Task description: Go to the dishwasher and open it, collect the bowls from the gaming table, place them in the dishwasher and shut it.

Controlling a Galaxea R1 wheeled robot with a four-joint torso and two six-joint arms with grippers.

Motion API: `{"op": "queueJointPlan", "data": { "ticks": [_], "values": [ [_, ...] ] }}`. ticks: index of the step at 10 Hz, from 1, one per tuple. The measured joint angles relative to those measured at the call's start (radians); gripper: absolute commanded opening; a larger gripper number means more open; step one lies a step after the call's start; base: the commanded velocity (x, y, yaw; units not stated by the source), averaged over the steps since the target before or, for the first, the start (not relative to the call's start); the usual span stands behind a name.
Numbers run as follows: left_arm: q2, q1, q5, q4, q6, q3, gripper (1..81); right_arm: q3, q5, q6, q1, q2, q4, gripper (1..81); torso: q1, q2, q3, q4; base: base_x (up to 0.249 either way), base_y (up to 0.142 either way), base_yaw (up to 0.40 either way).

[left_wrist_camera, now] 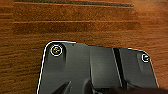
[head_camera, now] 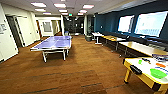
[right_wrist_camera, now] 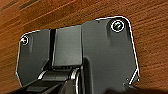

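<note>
So the head camera is looking down a long room with a brown striped carpet floor [head_camera: 82, 70]. The gaming table, a white-topped worktop with a yellow edge [head_camera: 140, 75], is sitting at the lower right of the head view, with a yellow leg standing on the carpet. The lime green round plastic bowl [head_camera: 158, 73] is lying near the worktop's near edge. An orange thing [head_camera: 160, 65], probably the orange bowl but it's too blurry to swear on, is sitting farther back toward the far edge, and a small green object [head_camera: 140, 61] is lying toward the left end. A flat black object [head_camera: 135, 69] is resting right on the near-left edge.

Further into the room a blue table-tennis table [head_camera: 53, 43] is standing well apart from the gaming table. Long wooden worktops [head_camera: 140, 47] are running along the dark teal wall under two bright windows [head_camera: 150, 23].

Both wrist cameras are pointing down at carpet over the robot's dark plate, and I can't tell whether either pincer is wide or narrow.
</note>
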Motion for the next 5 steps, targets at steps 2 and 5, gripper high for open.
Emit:
{"op": "queueJointPlan", "data": {
  "ticks": [2, 5],
  "values": [
    [0.0, 0.006, 0.001, 0.0, 0.0, 0.0, 81.1, 0.0, 0.0, 0.0, 0.0, 0.0, 0.0, 81.1, 0.0, 0.0, 0.0, 0.0, 0.0, 0.0, -0.319],
    [0.0, 0.005, 0.001, 0.0, 0.0, 0.0, 81.1, 0.0, 0.0, 0.0, -0.001, 0.0, 0.001, 81.1, 0.0, 0.0, 0.0, 0.0, 0.0, 0.0, -0.331]
  ]
}}
